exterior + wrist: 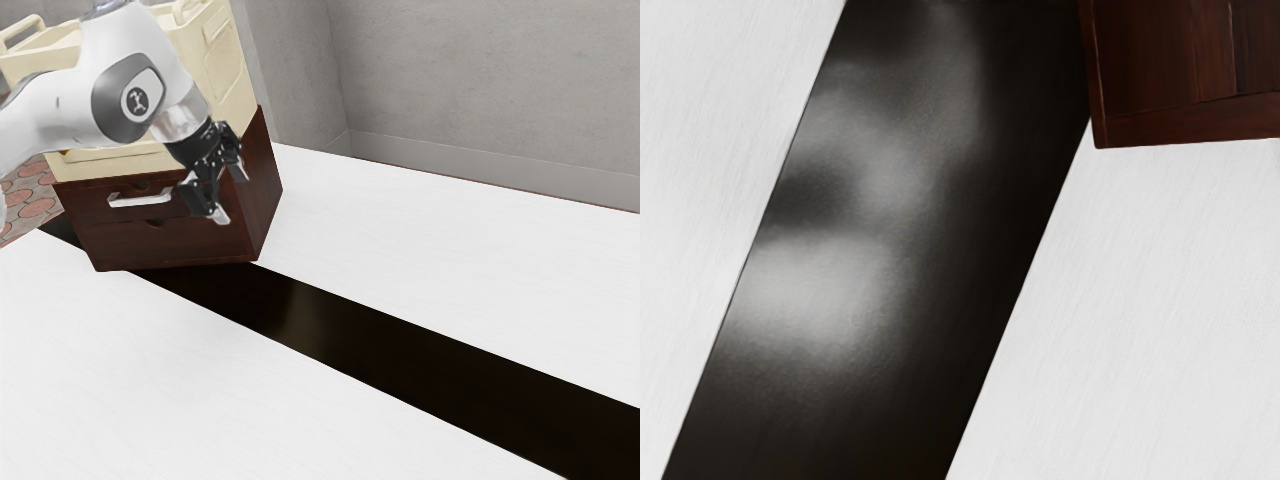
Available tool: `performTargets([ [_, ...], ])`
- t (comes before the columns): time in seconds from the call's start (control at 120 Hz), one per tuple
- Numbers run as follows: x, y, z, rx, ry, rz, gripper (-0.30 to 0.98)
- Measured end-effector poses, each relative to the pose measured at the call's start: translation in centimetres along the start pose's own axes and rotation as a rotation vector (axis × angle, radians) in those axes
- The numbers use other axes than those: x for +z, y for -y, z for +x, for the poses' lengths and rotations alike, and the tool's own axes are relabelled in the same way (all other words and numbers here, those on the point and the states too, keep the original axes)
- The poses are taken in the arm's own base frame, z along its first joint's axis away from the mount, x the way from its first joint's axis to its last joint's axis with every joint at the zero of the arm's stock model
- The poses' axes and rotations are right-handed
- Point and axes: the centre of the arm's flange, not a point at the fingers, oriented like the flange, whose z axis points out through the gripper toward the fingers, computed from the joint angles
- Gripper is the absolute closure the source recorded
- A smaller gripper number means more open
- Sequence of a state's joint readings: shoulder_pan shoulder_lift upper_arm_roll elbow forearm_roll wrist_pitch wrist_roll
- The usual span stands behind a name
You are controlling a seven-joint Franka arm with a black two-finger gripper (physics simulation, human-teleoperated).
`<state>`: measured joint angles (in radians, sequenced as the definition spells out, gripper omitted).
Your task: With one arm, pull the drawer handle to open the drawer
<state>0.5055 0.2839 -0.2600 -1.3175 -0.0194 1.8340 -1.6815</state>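
A dark brown wooden cabinet (pixel 200 243) stands on the table at the exterior view's left, its drawer front looking flush. The pale bar handle (pixel 140 199) runs across the upper part of that front. My gripper (pixel 230 194) is open near the cabinet's front corner, toward the exterior view's right from the handle; its two fingertips stand apart with nothing seen between them. In the wrist view a corner of the brown cabinet (pixel 1185 70) shows beside the dark strip; no handle can be made out there.
A cream crate sits on top of the cabinet, behind my arm. A glossy black strip (pixel 340 325) crosses the white table (pixel 450 250) and passes by the cabinet's base. Grey walls (pixel 480 80) rise beyond the table.
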Motion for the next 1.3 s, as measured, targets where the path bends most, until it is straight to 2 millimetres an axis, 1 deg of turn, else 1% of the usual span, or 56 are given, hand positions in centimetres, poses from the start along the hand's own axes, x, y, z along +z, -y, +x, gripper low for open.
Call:
performTargets([
  [0.033,0.4,-0.5,1.2,-0.017,-0.005,-0.011,0.00],
  [0.108,0.4,-1.0,3.3,-0.048,-0.018,-0.038,0.00],
  [0.2,0.6,-1.5,5.2,-0.075,-0.027,-0.058,0.00],
  [0.292,0.8,-2.0,8.5,-0.123,-0.049,-0.081,0.00],
  [0.367,0.6,-2.1,10.0,-0.149,-0.044,-0.096,0.00],
  [0.408,0.6,-2.2,10.2,-0.158,-0.035,-0.101,0.00],
  [0.45,0.3,-2.1,9.9,-0.157,-0.027,-0.109,0.00],
  [0.483,-0.4,-1.9,9.7,-0.159,-0.020,-0.119,0.00],
  [0.517,-1.1,-1.6,9.2,-0.157,-0.011,-0.128,0.00],
  [0.55,-1.4,-1.5,8.5,-0.145,-0.014,-0.132,0.00],
  [0.633,-0.9,-0.7,7.4,-0.124,-0.032,-0.113,0.00],
  [0.7,-1.0,-0.2,6.0,-0.093,-0.055,-0.108,0.00],
  [0.825,-0.8,-0.8,5.8,-0.079,-0.075,-0.115,0.00],
  [0.908,0.1,-2.0,6.8,-0.089,-0.081,-0.120,0.00],
  [0.983,1.0,-2.5,7.4,-0.095,-0.084,-0.121,0.00],
  [1.1,0.9,-2.5,10.1,-0.133,-0.095,-0.130,0.00],
  [1.175,0.8,-2.5,11.0,-0.145,-0.099,-0.136,0.00],
  [1.217,0.8,-2.6,11.9,-0.156,-0.102,-0.138,0.00],
  [1.3,1.5,-2.6,14.0,-0.182,-0.108,-0.136,0.00],
])
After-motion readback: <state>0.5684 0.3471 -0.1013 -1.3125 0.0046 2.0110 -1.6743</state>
